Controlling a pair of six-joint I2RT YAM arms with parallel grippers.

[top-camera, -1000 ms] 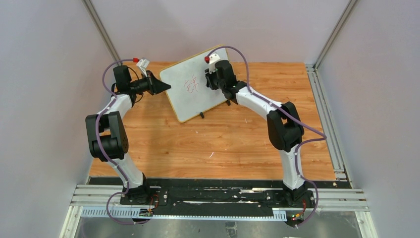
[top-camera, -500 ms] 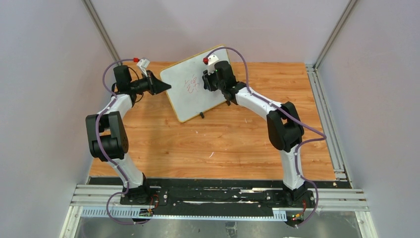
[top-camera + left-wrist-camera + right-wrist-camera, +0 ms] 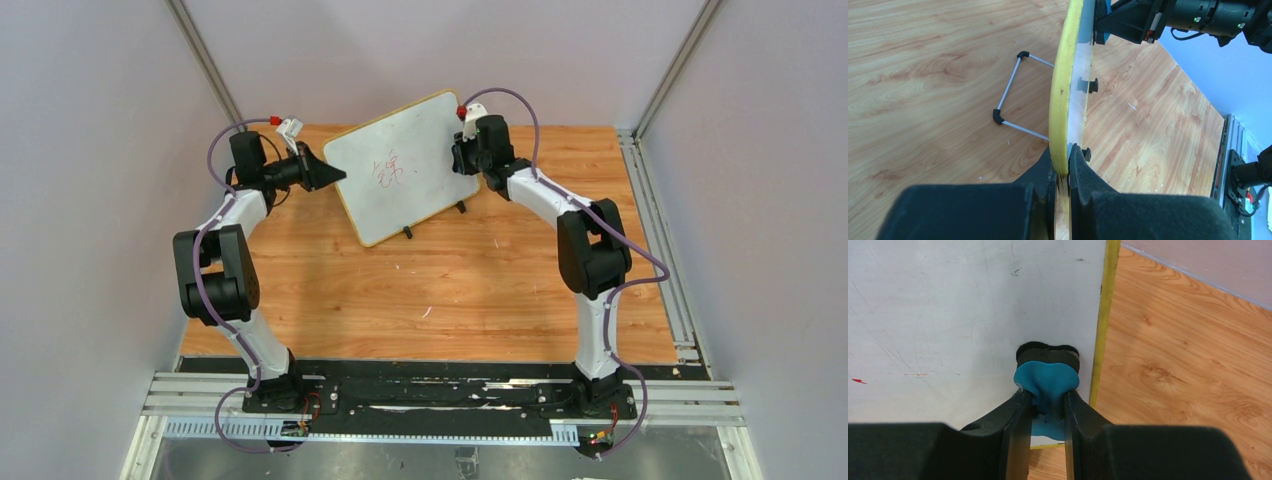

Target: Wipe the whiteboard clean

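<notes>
Orange-brown wood-grain laminate tabletop (image 3: 450, 290), evenly lit. Pale lilac-grey panel walls (image 3: 90, 150) on three sides. Slanting silver aluminium posts (image 3: 203, 60) at back corners. Grooved silver aluminium rails (image 3: 662, 250) along right edge; black metal base plate (image 3: 400, 385) along near edge.

Bright, even light; soft shadows; near foreground perhaps blurred

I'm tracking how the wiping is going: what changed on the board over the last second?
The right gripper, holding the blue eraser, swept from beside the red writing in the middle of the whiteboard to its right edge. Some red marks remain. The left gripper stayed clamped on the board's left edge, and the board kept its place.
</notes>
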